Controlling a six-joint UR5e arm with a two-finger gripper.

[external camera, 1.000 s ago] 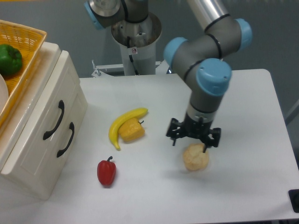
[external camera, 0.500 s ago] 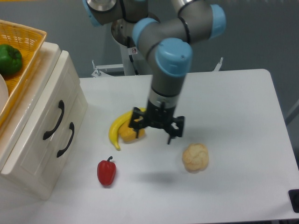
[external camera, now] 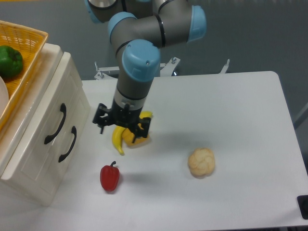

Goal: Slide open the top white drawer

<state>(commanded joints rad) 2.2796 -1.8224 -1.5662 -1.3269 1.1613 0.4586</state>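
White tabletop [external camera: 231, 96] fills most of the view, with a plain grey wall behind it. Nearest the camera lie a red pepper [external camera: 109, 177] and, well apart to the right, a pale lumpy bun [external camera: 201, 162]. At the bottom right corner a small dark object is cut off by the frame and cannot be identified.

Further back, the gripper [external camera: 121, 127] hangs high over a banana [external camera: 118, 137] and a yellow-orange piece of food [external camera: 137, 138] that touches it. The fingers look spread with nothing between them, though their tips blend into the fruit behind, so whether they touch it is hard to tell.

At the left edge stands the small cabinet [external camera: 29, 163], seen at an angle. The top white drawer [external camera: 50, 113] is fully shut, its front flush with the frame, and its curved black handle [external camera: 56, 124] is untouched. The lower drawer handle [external camera: 68, 143] sits just beside it. The gripper is near the cabinet but apart from it, so as I judge it nothing of the task is done: reaching the upper handle, hooking or gripping it, and pulling the drawer out all remain.

On top of the cabinet a wicker basket [external camera: 33, 57] holds a green pepper [external camera: 9, 61]; both are partly cut off at the left. Furthest back, the arm's base and upper joints run out of the top of the frame.
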